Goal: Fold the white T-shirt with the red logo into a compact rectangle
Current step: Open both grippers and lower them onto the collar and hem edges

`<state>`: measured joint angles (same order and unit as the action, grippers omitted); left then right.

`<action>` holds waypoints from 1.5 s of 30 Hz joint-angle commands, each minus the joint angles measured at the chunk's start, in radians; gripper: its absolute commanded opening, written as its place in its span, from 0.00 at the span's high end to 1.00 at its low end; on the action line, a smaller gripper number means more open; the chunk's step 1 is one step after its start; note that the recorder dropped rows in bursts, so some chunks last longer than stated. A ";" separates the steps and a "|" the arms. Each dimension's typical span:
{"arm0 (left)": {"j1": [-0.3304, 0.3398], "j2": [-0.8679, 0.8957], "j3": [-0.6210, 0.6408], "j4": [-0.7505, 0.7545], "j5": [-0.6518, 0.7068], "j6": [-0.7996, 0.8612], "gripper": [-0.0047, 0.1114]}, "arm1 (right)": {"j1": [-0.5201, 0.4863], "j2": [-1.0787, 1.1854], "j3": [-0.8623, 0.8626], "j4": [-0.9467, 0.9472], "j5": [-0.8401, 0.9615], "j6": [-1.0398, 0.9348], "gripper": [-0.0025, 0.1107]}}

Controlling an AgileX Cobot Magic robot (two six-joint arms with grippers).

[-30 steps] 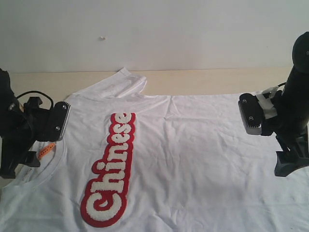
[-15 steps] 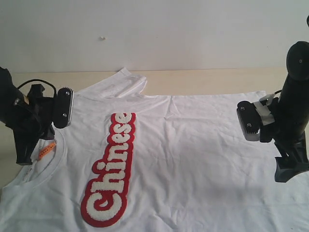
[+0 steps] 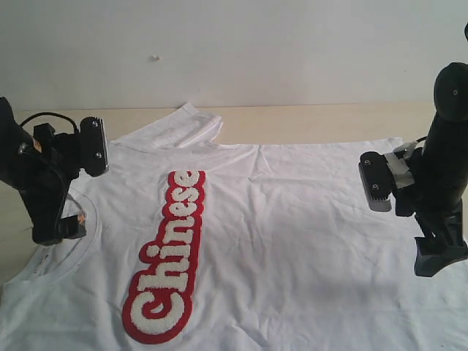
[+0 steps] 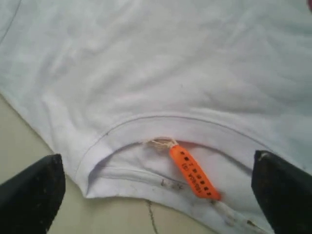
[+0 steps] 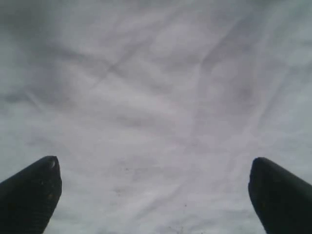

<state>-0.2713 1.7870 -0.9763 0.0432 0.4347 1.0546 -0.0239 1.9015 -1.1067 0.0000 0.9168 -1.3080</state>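
Observation:
The white T-shirt lies flat across the table, its collar at the left and its hem toward the right. The red logo runs as a strip down the chest. My left gripper hangs open over the collar; in the left wrist view the ribbed collar and the orange neck tag lie between its spread fingertips. My right gripper stands open above the hem side, and the right wrist view shows only wrinkled white cloth between its fingertips. Neither holds anything.
The beige table shows behind the shirt and at the far left. One sleeve lies folded at the back. A white wall rises behind the table.
My left arm has swung up and back, its fingers now covering the neck tag in the exterior view. My right arm has barely moved and stays over the hem side.

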 commanded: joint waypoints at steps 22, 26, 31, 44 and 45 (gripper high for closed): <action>0.075 0.186 -0.272 -0.148 0.543 0.501 0.06 | 0.000 -0.002 -0.007 -0.108 -0.023 -0.051 0.05; 0.075 0.205 -0.272 -0.108 0.483 0.491 0.06 | 0.000 -0.002 -0.007 -0.105 -0.023 -0.051 0.05; 0.075 0.234 -0.272 -0.110 0.410 0.483 0.06 | 0.000 -0.002 -0.007 -0.097 -0.023 -0.050 0.05; 0.075 0.299 -0.272 -0.109 0.426 0.477 0.06 | -0.061 0.002 -0.007 -0.027 -0.056 -0.150 0.05; 0.075 0.299 -0.272 -0.109 0.426 0.477 0.06 | -0.076 0.006 -0.007 -0.015 -0.056 -0.165 0.05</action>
<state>-0.1989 2.0642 -1.2509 -0.0690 0.8558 1.5384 -0.0643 1.9015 -1.1067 -0.0418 0.8679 -1.4295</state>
